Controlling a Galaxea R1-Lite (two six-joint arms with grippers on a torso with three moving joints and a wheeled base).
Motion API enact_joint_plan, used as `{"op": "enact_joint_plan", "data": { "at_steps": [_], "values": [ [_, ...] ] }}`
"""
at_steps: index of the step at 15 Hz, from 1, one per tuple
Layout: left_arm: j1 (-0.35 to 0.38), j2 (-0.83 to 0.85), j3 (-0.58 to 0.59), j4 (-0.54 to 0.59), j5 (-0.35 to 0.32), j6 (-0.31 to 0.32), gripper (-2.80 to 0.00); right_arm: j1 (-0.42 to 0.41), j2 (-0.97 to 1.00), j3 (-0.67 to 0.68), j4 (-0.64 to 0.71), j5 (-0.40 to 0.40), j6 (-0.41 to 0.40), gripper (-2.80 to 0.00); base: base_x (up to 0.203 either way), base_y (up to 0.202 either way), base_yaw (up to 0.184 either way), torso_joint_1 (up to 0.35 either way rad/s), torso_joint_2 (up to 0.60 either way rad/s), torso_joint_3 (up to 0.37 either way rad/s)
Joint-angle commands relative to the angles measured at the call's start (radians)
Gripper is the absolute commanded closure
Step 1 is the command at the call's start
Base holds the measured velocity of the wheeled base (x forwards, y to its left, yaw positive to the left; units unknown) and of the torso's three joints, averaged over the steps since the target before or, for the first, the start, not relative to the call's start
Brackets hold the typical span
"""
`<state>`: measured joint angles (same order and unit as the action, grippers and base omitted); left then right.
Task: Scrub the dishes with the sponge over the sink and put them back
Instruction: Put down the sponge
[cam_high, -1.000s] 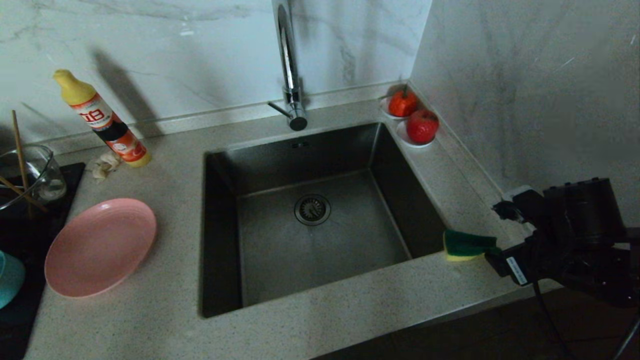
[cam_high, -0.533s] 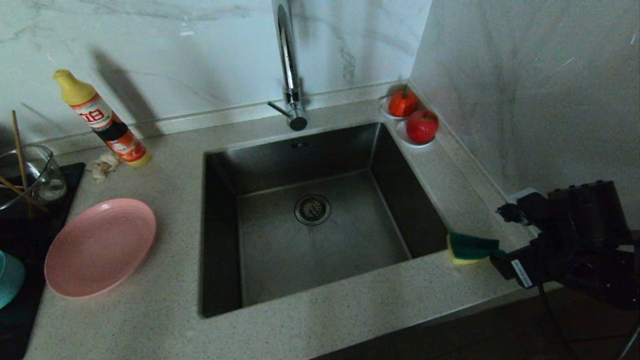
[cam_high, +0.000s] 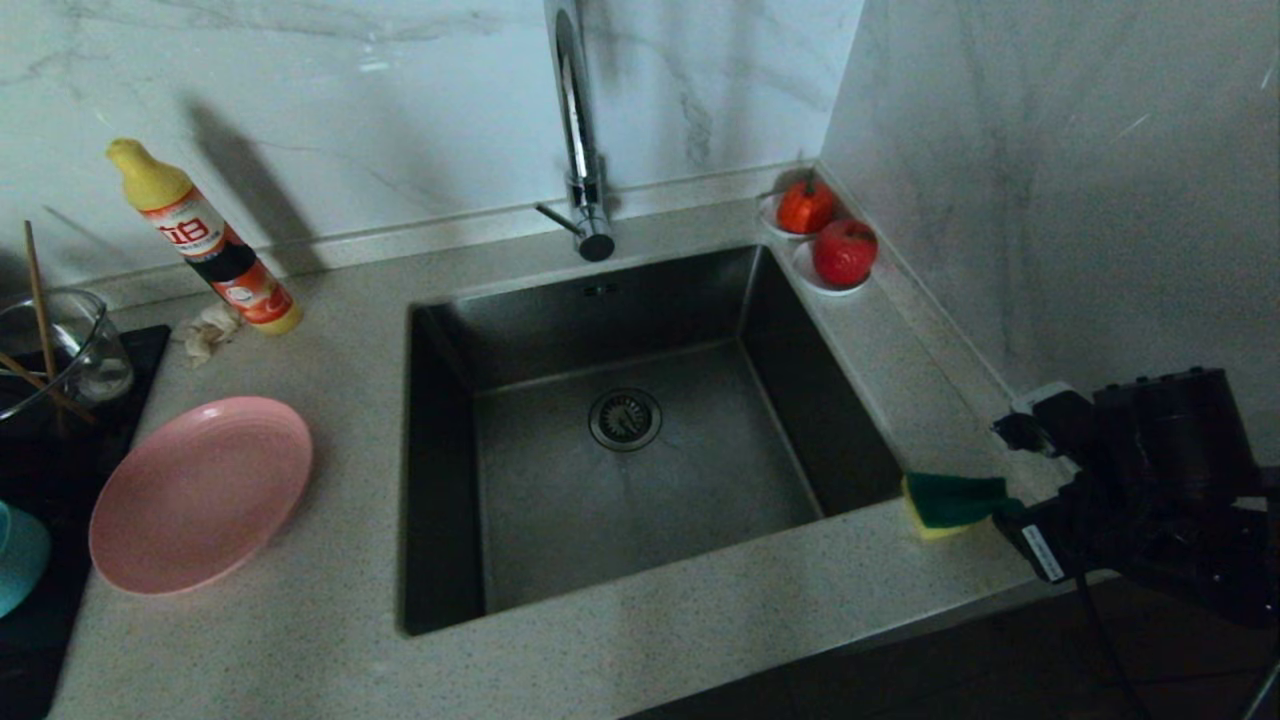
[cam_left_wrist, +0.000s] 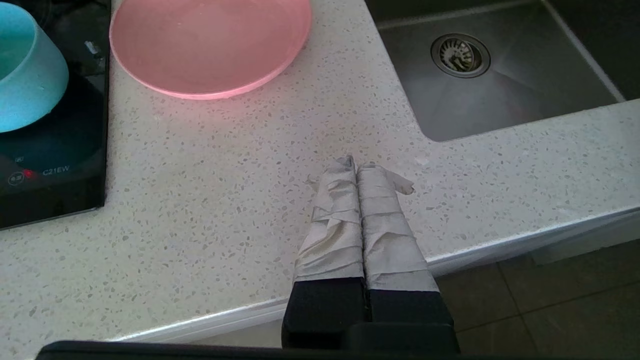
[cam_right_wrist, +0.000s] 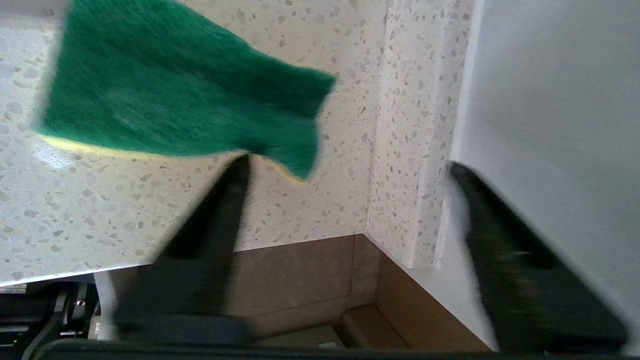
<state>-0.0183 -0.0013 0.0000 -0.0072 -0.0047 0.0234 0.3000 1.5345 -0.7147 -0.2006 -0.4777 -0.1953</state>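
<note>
The sponge (cam_high: 950, 500) lies green side up on the counter at the sink's front right corner. My right gripper (cam_high: 1005, 472) is just to the right of it, open, its fingers spread wide (cam_right_wrist: 347, 164). One fingertip (cam_right_wrist: 240, 167) touches the edge of the sponge (cam_right_wrist: 175, 90), which is not between the fingers. The pink plate (cam_high: 200, 493) rests on the counter left of the sink (cam_high: 700, 490), and the teal bowl (cam_high: 15, 555) stands on the black hob. My left gripper (cam_left_wrist: 356, 162) hovers shut and empty over the counter's front edge, with the plate (cam_left_wrist: 210, 45) and bowl (cam_left_wrist: 25, 70) ahead.
A tall chrome faucet (cam_high: 578, 130) rises behind the basin. A detergent bottle (cam_high: 205, 240) and a glass jug with chopsticks (cam_high: 60, 350) stand at the back left. Two saucers with red fruit (cam_high: 845, 252) sit in the back right corner. A side wall (cam_high: 1050, 200) closes in the right arm.
The right gripper and the sponge have shifted slightly to the right and towards the counter's front edge. The left arm has stayed still.
</note>
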Motion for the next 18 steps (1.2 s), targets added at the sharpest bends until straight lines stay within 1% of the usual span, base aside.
{"op": "enact_joint_plan", "data": {
  "at_steps": [1,9,13,16,18],
  "values": [
    [0.0,-0.002,0.0,0.0,0.0,0.0,0.0,-0.001,0.004,0.0,-0.002,-0.002,-0.003,0.0,0.0,0.0,0.0,0.0,0.0,0.0],
    [0.0,-0.002,0.0,0.0,0.0,0.0,0.0,-0.002,0.023,0.014,-0.006,-0.002,0.005,0.0,0.0,0.0,0.0,0.0,0.0,0.0],
    [0.0,-0.002,0.0,0.0,0.0,0.0,0.0,0.003,0.015,0.001,-0.008,0.002,0.008,0.0,0.0,0.0,0.0,0.0,0.0,0.0],
    [0.0,-0.002,0.0,0.0,0.0,0.0,0.0,0.042,-0.027,-0.001,-0.008,0.02,0.007,0.0,0.0,0.0,0.0,0.0,0.0,0.0],
    [0.0,-0.002,0.0,0.0,0.0,0.0,0.0,0.074,-0.069,0.024,-0.005,0.032,0.012,0.0,0.0,0.0,0.0,0.0,0.0,0.0]
  ]
}}
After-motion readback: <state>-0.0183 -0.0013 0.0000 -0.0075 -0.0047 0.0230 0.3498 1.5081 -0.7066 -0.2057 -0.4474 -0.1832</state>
